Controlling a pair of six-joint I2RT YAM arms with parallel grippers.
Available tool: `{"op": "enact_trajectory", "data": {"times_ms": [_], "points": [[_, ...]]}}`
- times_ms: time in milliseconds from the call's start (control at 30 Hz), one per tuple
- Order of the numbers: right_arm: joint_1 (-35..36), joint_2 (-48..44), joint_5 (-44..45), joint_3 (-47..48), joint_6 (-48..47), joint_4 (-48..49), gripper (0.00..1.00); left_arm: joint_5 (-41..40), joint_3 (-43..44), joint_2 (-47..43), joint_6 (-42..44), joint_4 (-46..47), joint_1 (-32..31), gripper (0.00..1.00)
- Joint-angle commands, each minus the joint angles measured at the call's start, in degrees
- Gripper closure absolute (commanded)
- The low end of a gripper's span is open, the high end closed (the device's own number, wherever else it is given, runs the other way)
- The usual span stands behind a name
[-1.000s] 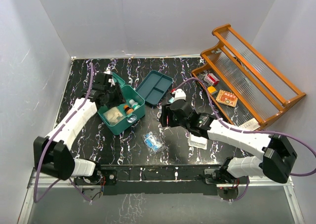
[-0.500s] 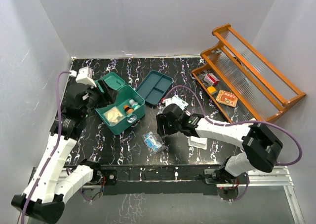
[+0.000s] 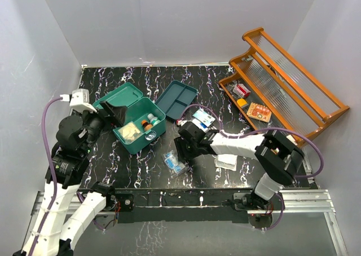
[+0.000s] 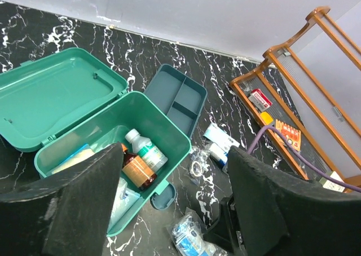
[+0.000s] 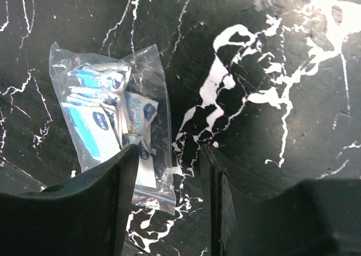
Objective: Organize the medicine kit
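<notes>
Medicine kit (image 3: 151,138) sits lid-open on the bench. Right hand (image 5: 168,154), open and empty, is poised over a wipe packet (image 5: 110,115) at the kit's five o'clock. Next it probably needs to lower and close. Left hand (image 4: 175,171) is open and empty.

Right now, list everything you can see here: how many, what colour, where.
teal-green hinged plastic medicine kit: one, teal-green, left of centre, lid open
small bottles: at least two, white-and-green and brown, inside the kit
flat dark-teal divided tray: one, dark teal, behind-right of the kit
clear plastic bag of blue-and-white sachets: one, clear, in front of the kit
blue-and-white packet: one, blue-and-white, right of the tray
flat white packet: one, white, front right
orange wooden rack: one, orange, far right
small red-and-white box: one, red-and-white, in the rack
black white-veined table: one, black, under everything
left gripper: one, black, open, by the kit's lid
right gripper: one, black, open, over the bag
</notes>
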Motion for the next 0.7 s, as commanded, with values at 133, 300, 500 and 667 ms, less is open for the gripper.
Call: {"op": "enact_trajectory", "data": {"times_ms": [133, 300, 500, 667], "points": [[1.1, 4.7, -1.2, 4.3, 0.0, 1.2, 0.60, -1.6, -0.3, -3.3, 0.8, 0.1, 0.2, 0.02], [1.1, 6.3, 0.0, 4.6, 0.2, 1.3, 0.71, -1.7, -1.3, -4.5, 0.7, 1.4, 0.2, 0.01], [1.2, 6.8, 2.0, 4.3, 0.7, 2.0, 0.98, 2.7, -1.8, -3.5, 1.1, 2.2, 0.2, 0.01], [1.2, 4.2, 4.8, 2.7, 1.8, 3.3, 1.00, 10.9, -2.9, -1.8, 0.6, 2.3, 0.1, 0.01]]}}
